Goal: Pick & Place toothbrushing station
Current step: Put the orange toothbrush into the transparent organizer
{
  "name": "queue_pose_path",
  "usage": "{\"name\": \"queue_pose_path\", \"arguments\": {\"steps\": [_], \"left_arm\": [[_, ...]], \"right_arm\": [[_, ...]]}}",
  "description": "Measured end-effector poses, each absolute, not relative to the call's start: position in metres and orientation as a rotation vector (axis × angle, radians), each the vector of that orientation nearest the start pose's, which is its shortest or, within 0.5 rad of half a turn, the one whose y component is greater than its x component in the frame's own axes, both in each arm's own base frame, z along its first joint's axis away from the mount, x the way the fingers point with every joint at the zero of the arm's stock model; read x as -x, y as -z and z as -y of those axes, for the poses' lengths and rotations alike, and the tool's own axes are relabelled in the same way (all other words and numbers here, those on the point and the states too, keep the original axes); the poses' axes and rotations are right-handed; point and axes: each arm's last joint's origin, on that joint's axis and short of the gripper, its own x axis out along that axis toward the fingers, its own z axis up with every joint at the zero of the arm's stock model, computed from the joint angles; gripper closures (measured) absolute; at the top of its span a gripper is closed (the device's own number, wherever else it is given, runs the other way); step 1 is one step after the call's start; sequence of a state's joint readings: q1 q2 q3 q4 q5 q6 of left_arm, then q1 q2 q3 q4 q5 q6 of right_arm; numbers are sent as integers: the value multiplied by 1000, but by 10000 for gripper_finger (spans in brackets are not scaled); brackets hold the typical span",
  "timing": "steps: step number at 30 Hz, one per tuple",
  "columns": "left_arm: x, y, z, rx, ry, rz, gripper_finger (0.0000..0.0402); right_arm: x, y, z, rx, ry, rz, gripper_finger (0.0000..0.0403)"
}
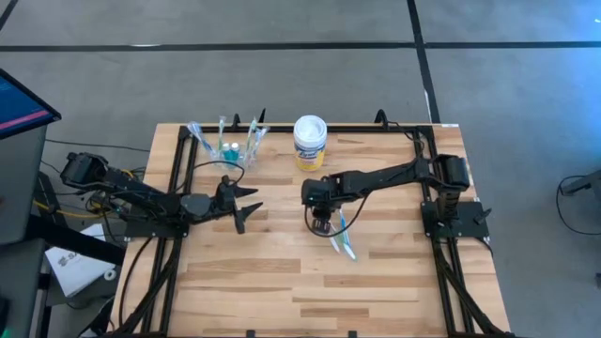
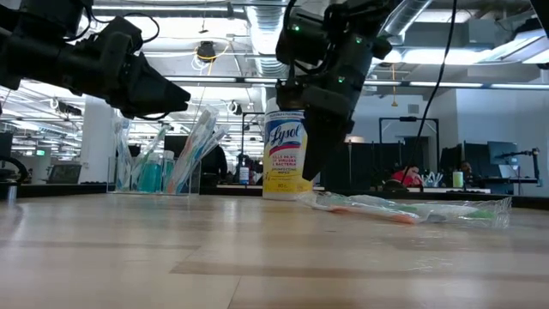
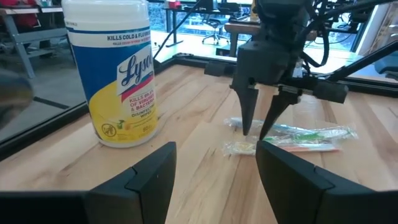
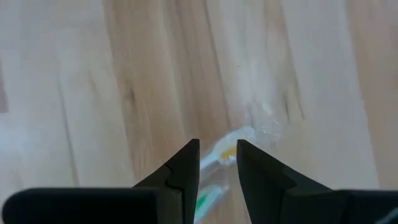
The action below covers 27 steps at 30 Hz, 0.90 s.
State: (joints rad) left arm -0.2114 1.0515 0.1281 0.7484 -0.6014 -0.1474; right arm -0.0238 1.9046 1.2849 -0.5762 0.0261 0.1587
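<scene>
The wrapped toothbrush [image 1: 345, 242] lies flat on the desk [image 1: 282, 272], in front of the yellow-labelled tub [image 1: 310, 143] and well apart from the clear cup [image 1: 225, 143] at the far left edge. The cup already holds several toothbrushes and two small bottles of blue-green liquid.

The right gripper [image 3: 259, 129] points straight down over one end of the wrapped toothbrush. Its fingers [image 4: 186, 163] are spread by a narrow gap, with the wrapper end showing between them; they are not yet pinching it.

Risks from this position:
- The wrapper is thin, clear and probably slick. A closure on loose film alone may lift the wrapper while the brush slides inside it.
- The grasp point is at one end. The long free end is likely to droop or swing, and may strike the tub or the cup rim during transfer.
- The object lies flat. A descent too shallow misses it; too deep drives the fingertips into the wood.

The left gripper [image 1: 246, 205] hovers over the desk's left half, fingers spread wide, between the brush and the cup, and may obstruct the transfer path.
</scene>
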Motion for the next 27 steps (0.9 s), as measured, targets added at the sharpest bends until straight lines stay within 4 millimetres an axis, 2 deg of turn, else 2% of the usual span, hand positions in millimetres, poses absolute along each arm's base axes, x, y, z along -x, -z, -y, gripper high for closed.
{"name": "queue_pose_path", "arguments": {"steps": [11,27], "left_arm": [[-174,-157,21,78,-400,-132,188],[-173,-156,20,88,-401,-136,188]], "right_arm": [[-376,-150,10,-146,152,-1267,305],[-378,-147,17,-208,210,-1256,305]]}}
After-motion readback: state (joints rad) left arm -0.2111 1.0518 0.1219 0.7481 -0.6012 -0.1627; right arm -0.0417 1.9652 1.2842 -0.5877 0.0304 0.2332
